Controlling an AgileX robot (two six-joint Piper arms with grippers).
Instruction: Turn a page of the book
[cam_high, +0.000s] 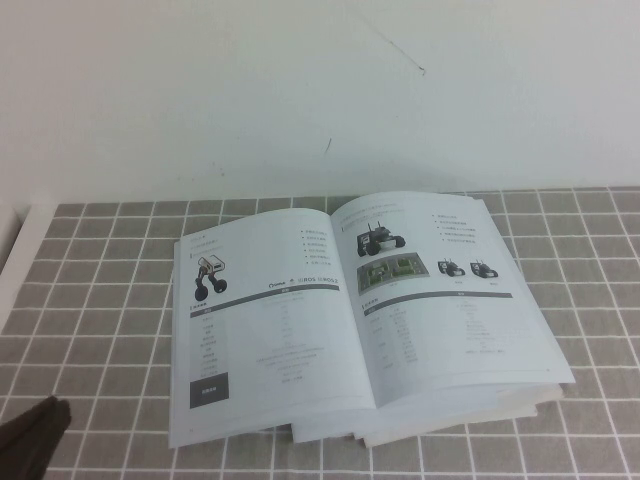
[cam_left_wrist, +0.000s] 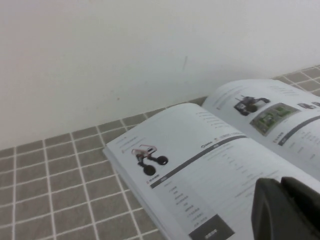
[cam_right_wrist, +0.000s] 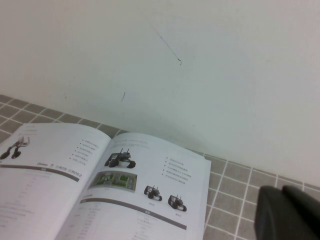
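Book (cam_right_wrist: 95, 185) open flat on grey-tiled desk (cam_right_wrist: 235, 200), close to white wall (cam_right_wrist: 200, 60). Right-hand page (cam_right_wrist: 145, 195): black wheeled robot photo, green picture under it, two small robots, dark bar. Right end effector (cam_right_wrist: 287, 212): dark bulk just off book's right edge, over tiles.

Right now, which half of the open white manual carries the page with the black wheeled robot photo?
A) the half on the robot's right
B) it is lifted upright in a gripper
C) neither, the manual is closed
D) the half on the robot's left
A: in the high view the glossy white page with the black wheeled robot photo lies flat on the robot's right half of the thick white softcover manual; the left gripper is at the table's near left, and the right gripper shows only in its wrist view.
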